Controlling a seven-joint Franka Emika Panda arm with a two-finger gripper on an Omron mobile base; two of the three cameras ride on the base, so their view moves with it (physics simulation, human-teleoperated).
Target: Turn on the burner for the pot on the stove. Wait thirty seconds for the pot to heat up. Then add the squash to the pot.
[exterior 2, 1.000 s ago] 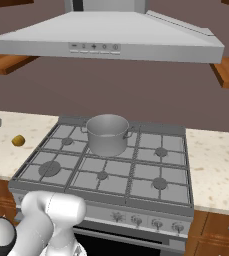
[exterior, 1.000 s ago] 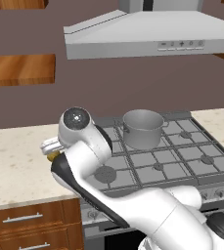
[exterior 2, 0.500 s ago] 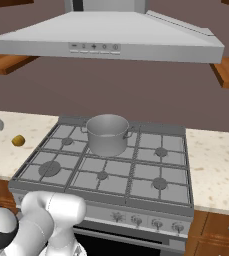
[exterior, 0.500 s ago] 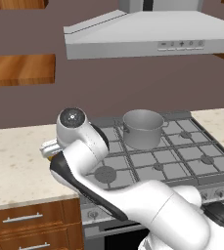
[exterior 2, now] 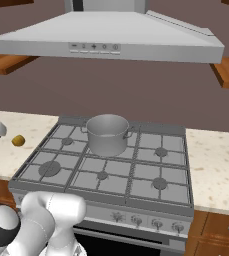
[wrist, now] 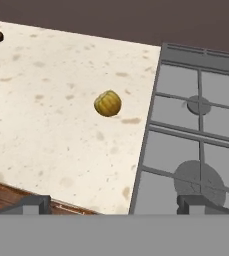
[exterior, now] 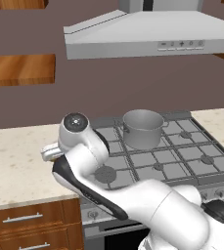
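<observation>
— What changed since a second ago?
— Little: the arm's elbow has risen slightly in both base views; pot [exterior: 143,128] and squash [wrist: 108,103] lie as before.
— And the arm's pose?
— Bent low over the left side, gripper [wrist: 114,204] hanging above the surface [wrist: 61,110] edge beside the stove [exterior 2: 136,175], jaws spread wide, holding nothing.
— The squash?
— On the surface, just left of the stove. The pot sits on a rear burner.

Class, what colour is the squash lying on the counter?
Yellow-olive; the squash shows best in the hand view.
</observation>
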